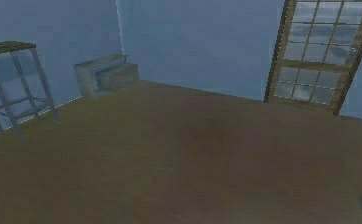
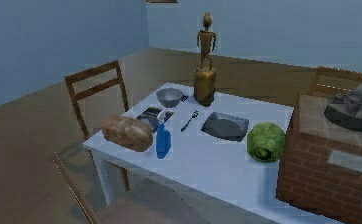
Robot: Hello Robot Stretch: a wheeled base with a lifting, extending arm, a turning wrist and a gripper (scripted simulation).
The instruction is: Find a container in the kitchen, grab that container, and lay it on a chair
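How the jaws stood could not be told.

In the arm side view, a near chair (image 2: 134, 213) sat at the bottom left, its seat just by the near edge of a white tabletop (image 2: 209, 160). On the tabletop's near left lay a loaf (image 2: 127, 132), and just right of it stood a blue bottle (image 2: 163, 140), upright. Further right, near the tabletop's right end, rested a green round head, like a cabbage (image 2: 266, 142). Right of that rose a brick block (image 2: 324, 160) with a grey thing (image 2: 354, 105) on top; what it was could not be told. Mid tabletop lay a dark square dish (image 2: 225, 126), with a fork (image 2: 189, 120) just left of it and a small dark flat thing (image 2: 149, 117) behind the loaf. The bowl (image 2: 170, 97), grey and round and the clearest container, stood on the far left part of the tabletop, just left of a tall wooden statue (image 2: 205, 70) at the far edge. A left chair (image 2: 97, 90) stood at the tabletop's left side, its back upright. A right chair (image 2: 339, 78) showed beyond the brick block, against the blue wall (image 2: 69, 35).

In the forward view, brown floor (image 1: 179, 150) stretched away. At the left stood a metal frame (image 1: 19, 85). In the far corner sat a grey stepped box (image 1: 107, 72). At the far right was a wood-framed paned window (image 1: 319, 55).
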